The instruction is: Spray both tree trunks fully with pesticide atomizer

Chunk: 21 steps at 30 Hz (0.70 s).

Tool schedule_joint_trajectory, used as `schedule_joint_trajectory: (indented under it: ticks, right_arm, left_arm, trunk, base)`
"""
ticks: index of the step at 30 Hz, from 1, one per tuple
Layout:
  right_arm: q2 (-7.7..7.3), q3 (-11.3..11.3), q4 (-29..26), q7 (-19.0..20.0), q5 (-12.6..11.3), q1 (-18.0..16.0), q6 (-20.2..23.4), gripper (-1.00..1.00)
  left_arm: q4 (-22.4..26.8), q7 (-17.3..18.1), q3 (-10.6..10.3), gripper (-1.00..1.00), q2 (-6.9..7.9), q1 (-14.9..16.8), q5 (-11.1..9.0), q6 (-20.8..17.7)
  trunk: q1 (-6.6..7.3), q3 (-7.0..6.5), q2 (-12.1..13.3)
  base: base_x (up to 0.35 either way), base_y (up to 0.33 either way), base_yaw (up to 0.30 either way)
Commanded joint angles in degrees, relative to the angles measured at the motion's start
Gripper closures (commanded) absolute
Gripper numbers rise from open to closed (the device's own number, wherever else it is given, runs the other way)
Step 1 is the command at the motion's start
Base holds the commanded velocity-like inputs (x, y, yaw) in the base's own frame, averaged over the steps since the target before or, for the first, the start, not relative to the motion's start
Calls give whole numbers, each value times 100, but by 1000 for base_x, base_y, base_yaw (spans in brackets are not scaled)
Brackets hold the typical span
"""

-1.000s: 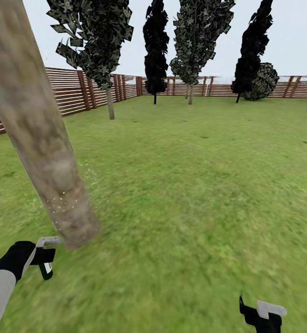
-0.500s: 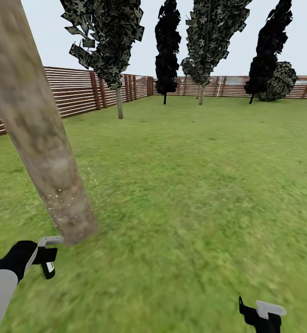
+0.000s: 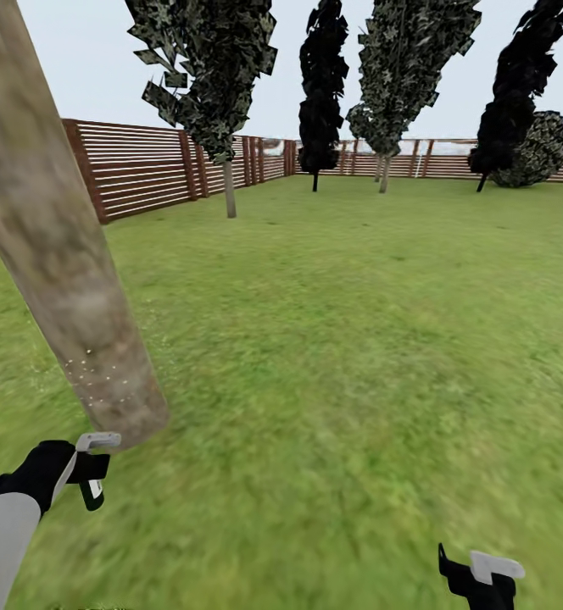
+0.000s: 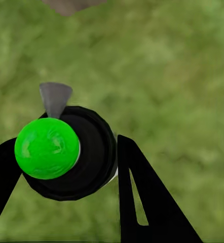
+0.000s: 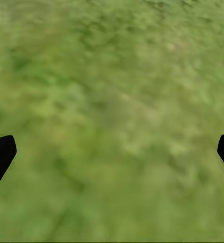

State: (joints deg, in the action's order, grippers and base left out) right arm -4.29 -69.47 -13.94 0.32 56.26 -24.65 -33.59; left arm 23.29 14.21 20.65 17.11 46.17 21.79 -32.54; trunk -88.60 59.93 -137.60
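A thick tree trunk [image 3: 69, 280], mottled beige and grey-brown, leans across the left of the head view, with its base on the grass. White spray specks dot its lower part. My left gripper [image 3: 91, 474] sits just below that base, shut on the pesticide atomizer [image 4: 81, 152]. The atomizer has a black body, a round green cap [image 4: 46, 148] and a grey nozzle [image 4: 55, 96] pointing toward the trunk's foot [image 4: 71, 5]. My right gripper [image 3: 476, 576] hangs low at the right, open over bare grass [image 5: 112, 101]. Another tree with a pale trunk [image 3: 229, 191] and a dark green crown stands by the fence.
Green lawn [image 3: 358, 322] stretches ahead to a brown slat fence [image 3: 146, 169] along the left and back. Thin black conifers [image 3: 322, 93], a mottled green tree [image 3: 400, 68] and a round shrub [image 3: 540, 148] stand near the far fence.
The whole head view has shifted: far trees and fence slid right and the near trunk edged left, so the camera moved. The right gripper keeps its place in the picture; the left has edged slightly right.
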Motion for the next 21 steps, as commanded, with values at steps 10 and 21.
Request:
schedule_joint_trajectory:
  ticks: [10,21]
  right_arm:
    - [-1,-48,6,3,51,-5,-25,-100]
    - [-1,-46,6,3,51,-5,-25,-100]
  left_arm:
    - [9,47,46,100,-6,6,59,-32]
    - [9,47,45,100,-6,6,53,-30]
  trunk:
    - [0,5,-2]
    - [0,5,-2]
  base:
    - [139,-267,237]
    - [208,-214,3]
